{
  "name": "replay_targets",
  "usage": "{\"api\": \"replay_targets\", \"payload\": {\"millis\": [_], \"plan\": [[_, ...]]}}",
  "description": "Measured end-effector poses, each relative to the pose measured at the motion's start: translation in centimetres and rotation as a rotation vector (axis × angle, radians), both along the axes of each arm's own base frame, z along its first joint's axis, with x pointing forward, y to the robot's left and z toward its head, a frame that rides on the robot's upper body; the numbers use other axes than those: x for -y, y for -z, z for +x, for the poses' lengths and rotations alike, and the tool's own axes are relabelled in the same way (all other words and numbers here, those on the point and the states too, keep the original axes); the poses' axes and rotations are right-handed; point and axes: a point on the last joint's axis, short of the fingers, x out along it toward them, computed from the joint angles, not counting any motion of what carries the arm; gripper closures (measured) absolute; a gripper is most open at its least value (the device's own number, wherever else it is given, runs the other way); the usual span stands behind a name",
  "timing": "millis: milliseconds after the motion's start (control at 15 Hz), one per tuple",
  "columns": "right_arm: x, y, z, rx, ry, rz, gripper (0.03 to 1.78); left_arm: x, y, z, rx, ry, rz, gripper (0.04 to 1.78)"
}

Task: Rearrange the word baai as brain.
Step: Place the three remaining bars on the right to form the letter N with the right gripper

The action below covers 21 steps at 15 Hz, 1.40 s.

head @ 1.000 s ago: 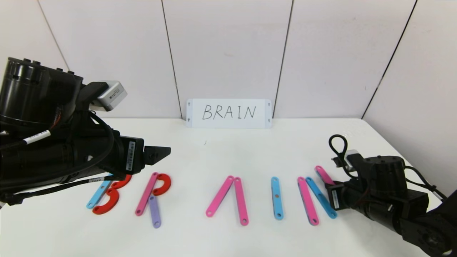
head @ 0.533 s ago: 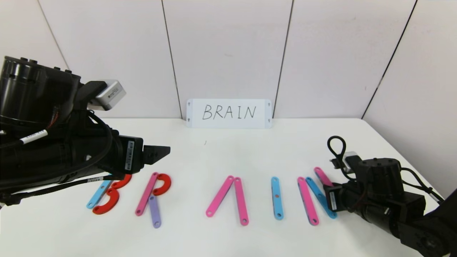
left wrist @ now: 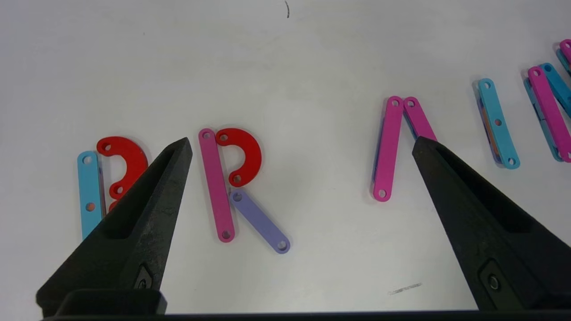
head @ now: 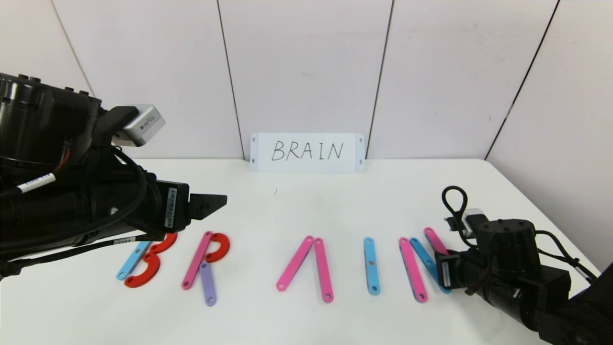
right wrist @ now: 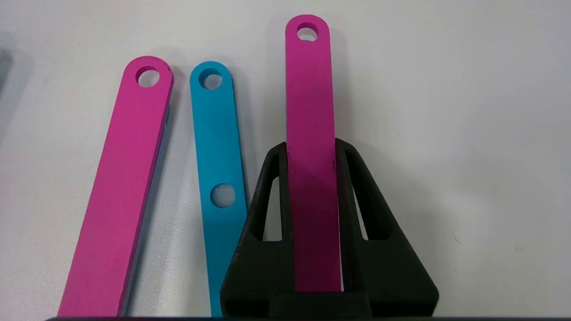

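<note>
Flat plastic pieces lie in a row on the white table. A blue strip (head: 130,262) and red curves (head: 144,272) make a B. A pink strip (head: 196,261), red curve (head: 220,246) and purple strip (head: 207,284) make an R. Two pink strips (head: 295,263) lean into an A without a bar. A blue strip (head: 371,266) stands as an I. A pink strip (head: 412,270) and a blue strip (head: 426,261) lie beside a third pink strip (right wrist: 310,89). My right gripper (right wrist: 311,145) is shut on that third strip, low on the table. My left gripper (left wrist: 301,142) hovers open and empty above the R.
A white card (head: 307,152) with BRAIN handwritten in black leans against the back wall. The table's right edge (head: 550,215) runs close behind my right arm. Bare table lies between the card and the letters.
My right gripper has shifted slightly nearer with the pink strip in it. My left arm has drawn back a little to the left. The other pieces have not moved.
</note>
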Motion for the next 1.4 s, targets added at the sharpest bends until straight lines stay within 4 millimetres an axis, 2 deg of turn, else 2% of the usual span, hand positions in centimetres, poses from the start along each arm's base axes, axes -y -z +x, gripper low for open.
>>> {"api": "replay_targets", "payload": {"millis": [867,1400], "plan": [[-0.78,0.49,-0.29,0.010,-0.008,-0.006,1.51,-0.08,-0.14,-0.14,0.005,0.001,-0.004,0.09],[-0.50,0.61,-0.08,0.006,0.004,-0.008,1.51,-0.07,-0.13,-0.13,0.005,0.001,-0.004,0.09]]}}
